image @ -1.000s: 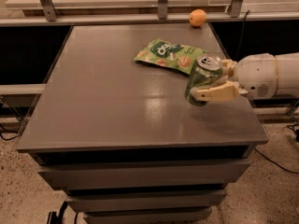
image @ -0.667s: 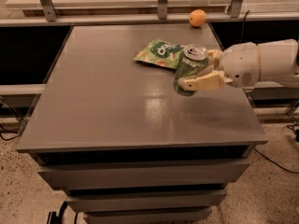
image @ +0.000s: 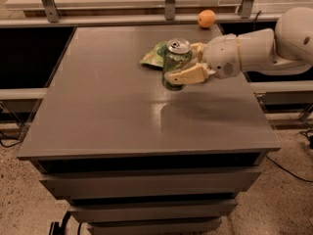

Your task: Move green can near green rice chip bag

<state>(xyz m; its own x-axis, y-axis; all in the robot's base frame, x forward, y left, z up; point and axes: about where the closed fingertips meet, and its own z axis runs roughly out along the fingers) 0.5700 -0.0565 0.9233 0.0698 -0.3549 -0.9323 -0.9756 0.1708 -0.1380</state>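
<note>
Green can (image: 176, 65) check, camera view: where's it at and who's got it? (asks benchguy)

**armfan:** The gripper (image: 182, 62) has it clamped from the right side, one finger across the front near the bottom. The can is upright and looks to be riding just above the table (image: 98, 116), toward the back middle. It sits right in front of the green rice chip bag (image: 151, 57) and hides most of it.

**benchguy:** So which step is that?

**armfan:** I'd call it the tail end of the carry. Next move calls for lowering it straight down onto bare table just beside the bag, not on top of it, then letting go and backing out to the right. The orange (image: 206, 18) at the back is out of the way.

**benchguy:** Changed from a second ago?

**armfan:** Yep, the can was farther right, in front of the right end of the bag. It's slid left since then and now overlaps the middle of the bag.
</note>
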